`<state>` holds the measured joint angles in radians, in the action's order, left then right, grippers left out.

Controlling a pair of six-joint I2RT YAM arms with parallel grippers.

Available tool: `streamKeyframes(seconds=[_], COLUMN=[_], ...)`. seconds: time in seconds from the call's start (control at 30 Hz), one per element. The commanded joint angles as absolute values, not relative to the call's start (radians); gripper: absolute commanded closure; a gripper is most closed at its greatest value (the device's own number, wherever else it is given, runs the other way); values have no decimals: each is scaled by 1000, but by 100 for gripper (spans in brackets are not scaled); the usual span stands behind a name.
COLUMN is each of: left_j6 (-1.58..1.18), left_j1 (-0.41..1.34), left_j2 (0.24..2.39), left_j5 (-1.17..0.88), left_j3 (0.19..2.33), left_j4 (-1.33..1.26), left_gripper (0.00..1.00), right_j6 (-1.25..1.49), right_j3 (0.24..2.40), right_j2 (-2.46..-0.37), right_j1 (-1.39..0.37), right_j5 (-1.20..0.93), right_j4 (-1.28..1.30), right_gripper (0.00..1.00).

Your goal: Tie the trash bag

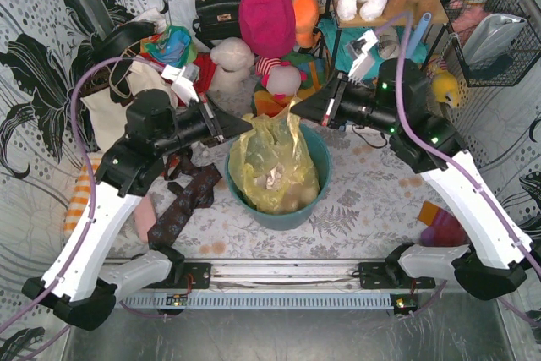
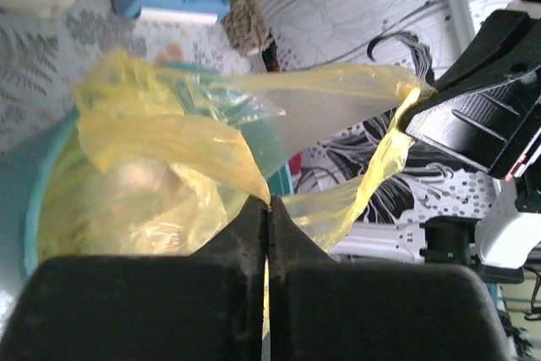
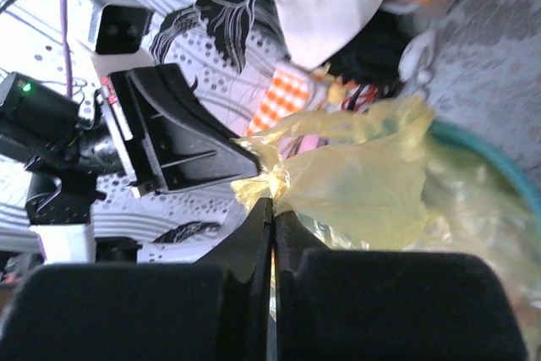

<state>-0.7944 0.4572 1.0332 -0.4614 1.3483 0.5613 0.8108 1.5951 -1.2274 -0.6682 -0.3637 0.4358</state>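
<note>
The bag (image 1: 272, 162) sits in the bin (image 1: 323, 155) between your arms, its mouth drawn upward; your left tool (image 1: 244, 128) is pinched tight on one flap, your right tool (image 1: 298, 111) on the opposite flap; the step looks like gathering the flaps, no knot yet; next you probably need to cross them over, gently, since thin plastic tears.

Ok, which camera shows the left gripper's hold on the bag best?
Left wrist: the left gripper is shut on a bag fold, close up. Top view shows it small; right wrist shows only its outside.
</note>
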Motion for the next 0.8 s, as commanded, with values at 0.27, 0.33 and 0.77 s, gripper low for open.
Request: streamKeyframes(seconds=[0.27, 0.33, 0.77], left_j6=[-693, -675, -626], left_j1=[452, 452, 445], left_j2=[1033, 1040, 1091], left_j5=[-236, -192, -74], left_j3=[1552, 1587, 1544], left_j4=[587, 621, 607], left_gripper=[100, 100, 100], right_j6=[599, 576, 504], right_j3=[1877, 1916, 1932], right_j2=[-1251, -1268, -1385], right_j1=[-673, -673, -605], right_j5=[5, 54, 71], right_j4=[753, 799, 788], right_gripper=[100, 100, 100])
